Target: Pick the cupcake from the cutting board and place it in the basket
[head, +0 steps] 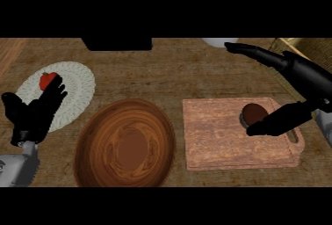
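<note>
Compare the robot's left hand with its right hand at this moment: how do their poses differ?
The left hand stands open with straight fingers pointing up near the view's left edge, over the white woven plate, holding nothing. The right hand is spread wide above the square wooden cutting board, its thumb beside the dark brown cupcake and its fingers stretched far up; it is not yet closed round it. Both hands are black and open.

The dark round cupcake (254, 113) sits on the square wooden cutting board (227, 145), right of the oval wooden basket (97, 145); the white woven plate (74, 94) lies left.
</note>
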### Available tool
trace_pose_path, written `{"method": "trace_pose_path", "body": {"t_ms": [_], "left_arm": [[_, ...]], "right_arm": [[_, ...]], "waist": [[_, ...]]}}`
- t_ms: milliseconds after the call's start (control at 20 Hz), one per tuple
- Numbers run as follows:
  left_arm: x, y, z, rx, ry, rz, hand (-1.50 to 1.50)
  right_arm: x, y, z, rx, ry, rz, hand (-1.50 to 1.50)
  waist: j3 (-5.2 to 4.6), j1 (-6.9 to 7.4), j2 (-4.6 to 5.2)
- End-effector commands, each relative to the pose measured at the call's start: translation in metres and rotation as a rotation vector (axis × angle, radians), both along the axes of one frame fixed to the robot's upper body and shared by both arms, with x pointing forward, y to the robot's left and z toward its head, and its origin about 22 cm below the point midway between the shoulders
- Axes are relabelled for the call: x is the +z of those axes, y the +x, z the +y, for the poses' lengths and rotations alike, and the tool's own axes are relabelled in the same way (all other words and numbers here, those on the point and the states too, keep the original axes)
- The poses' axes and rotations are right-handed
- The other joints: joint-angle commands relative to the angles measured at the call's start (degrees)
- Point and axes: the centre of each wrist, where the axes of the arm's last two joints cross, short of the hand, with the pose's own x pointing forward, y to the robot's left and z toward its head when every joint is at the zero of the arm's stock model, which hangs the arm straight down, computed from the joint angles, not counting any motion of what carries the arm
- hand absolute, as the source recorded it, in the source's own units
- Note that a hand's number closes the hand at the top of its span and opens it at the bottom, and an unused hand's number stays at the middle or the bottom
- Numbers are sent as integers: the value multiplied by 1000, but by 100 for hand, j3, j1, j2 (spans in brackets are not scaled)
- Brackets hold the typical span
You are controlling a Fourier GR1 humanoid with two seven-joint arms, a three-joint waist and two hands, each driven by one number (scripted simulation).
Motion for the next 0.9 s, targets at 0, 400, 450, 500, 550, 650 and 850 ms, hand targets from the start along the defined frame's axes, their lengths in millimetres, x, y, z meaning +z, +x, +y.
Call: {"method": "trace_pose_path", "body": {"t_ms": [0, 400, 450, 500, 550, 650, 850], "left_arm": [[5, 2, 2, 3, -20, 18, 0], [8, 13, 3, -28, -8, -8, 0], [4, 9, -14, -30, -3, -15, 0], [7, 3, -5, -24, -4, -11, 0], [-6, 1, 5, -15, -17, 8, 0], [1, 10, 2, -24, -10, -4, 0], [1, -1, -6, -22, -18, 2, 0]], "right_arm": [[55, -3, -18, -248, -304, -122, -150], [121, 10, -51, -309, -514, 78, -150], [123, 17, -58, -289, -547, 122, -150], [135, 13, -71, -269, -573, 154, -150], [139, 14, -61, -238, -600, 186, -150], [141, 18, -85, -210, -567, 234, -150], [129, 17, -105, -171, -513, 284, -150]], "waist": [[-11, -5, -31], [9, 90, 47], [11, 151, 54], [12, 158, 38], [4, 129, 41], [12, 91, 54], [18, 103, 38]]}}
